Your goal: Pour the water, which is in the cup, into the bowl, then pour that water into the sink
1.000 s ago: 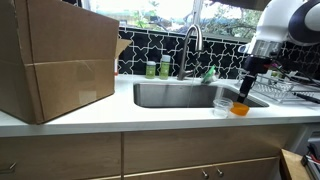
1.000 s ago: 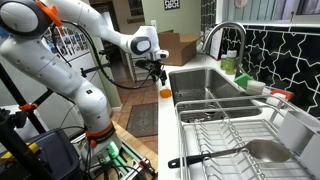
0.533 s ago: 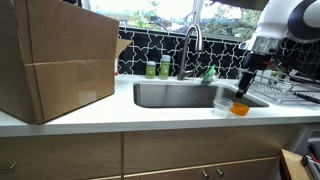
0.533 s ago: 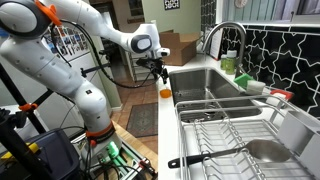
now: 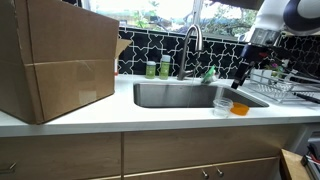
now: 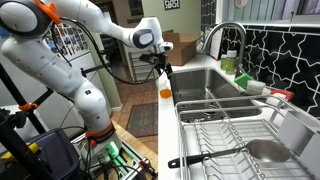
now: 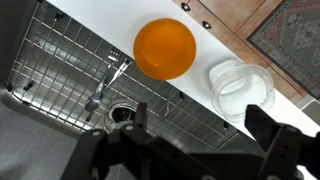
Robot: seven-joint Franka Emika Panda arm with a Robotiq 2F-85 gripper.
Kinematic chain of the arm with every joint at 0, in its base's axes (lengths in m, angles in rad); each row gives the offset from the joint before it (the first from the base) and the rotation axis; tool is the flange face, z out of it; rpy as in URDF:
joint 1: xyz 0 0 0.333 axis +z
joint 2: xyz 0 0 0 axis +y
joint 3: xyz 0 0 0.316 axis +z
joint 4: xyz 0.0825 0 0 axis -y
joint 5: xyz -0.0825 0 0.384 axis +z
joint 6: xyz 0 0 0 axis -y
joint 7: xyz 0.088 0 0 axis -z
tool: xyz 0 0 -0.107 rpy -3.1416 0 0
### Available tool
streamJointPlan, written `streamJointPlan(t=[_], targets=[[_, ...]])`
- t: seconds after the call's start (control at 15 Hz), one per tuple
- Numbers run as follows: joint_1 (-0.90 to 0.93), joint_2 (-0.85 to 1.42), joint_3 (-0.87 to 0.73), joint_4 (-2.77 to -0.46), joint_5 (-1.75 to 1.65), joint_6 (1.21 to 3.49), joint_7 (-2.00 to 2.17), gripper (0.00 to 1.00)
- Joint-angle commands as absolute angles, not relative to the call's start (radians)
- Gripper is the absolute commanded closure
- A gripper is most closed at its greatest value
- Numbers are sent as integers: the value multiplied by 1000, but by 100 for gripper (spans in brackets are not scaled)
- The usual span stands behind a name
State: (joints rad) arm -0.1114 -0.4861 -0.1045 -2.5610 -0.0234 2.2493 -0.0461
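Two vessels, bowl (image 7: 165, 48) and cup (image 7: 241, 88), stand just beside each other on the counter (image 5: 100, 122) at the front rim of the sink (image 5: 175, 95), likely to keep pours short. End effector (image 5: 240, 78) hangs above, fingers apart, empty.

Black patterned tile backsplash (image 5: 170, 50) under bright window (image 5: 165, 12), wooden cabinets (image 5: 150, 155) below.

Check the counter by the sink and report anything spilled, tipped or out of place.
Nothing stands out. The orange bowl and the clear cup stand upright, side by side but apart, on the white counter at the edge of the sink, with no puddle visible around them. The open gripper hangs above, holding nothing.
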Motion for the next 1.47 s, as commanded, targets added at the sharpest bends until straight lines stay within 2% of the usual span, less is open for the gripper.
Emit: streamJointPlan(t=[0.0,0.2,0.27,0.33,0.47,0.53,0.6,0.67,1.07,1.13,1.27,1.33,1.4], targets=[[-102,-426,-114,-2534,-18,2247,-70,0],[-97,-394,-114,-2521,-13,2238,-80,4],[-95,-384,-114,-2518,-12,2238,-84,10],[-90,-375,-115,-2515,-7,2239,-91,12],[-84,-359,-114,-2512,-2,2242,-98,24],[-82,-352,-113,-2509,-1,2242,-98,25],[-78,-344,-112,-2506,1,2243,-101,34],[-76,-338,-112,-2503,3,2243,-103,38],[-62,-307,-110,-2490,14,2249,-118,33],[-60,-304,-109,-2488,15,2250,-119,42],[-56,-298,-108,-2483,17,2249,-122,42],[-55,-297,-107,-2481,17,2249,-124,48],[-55,-297,-107,-2480,17,2249,-123,41]])
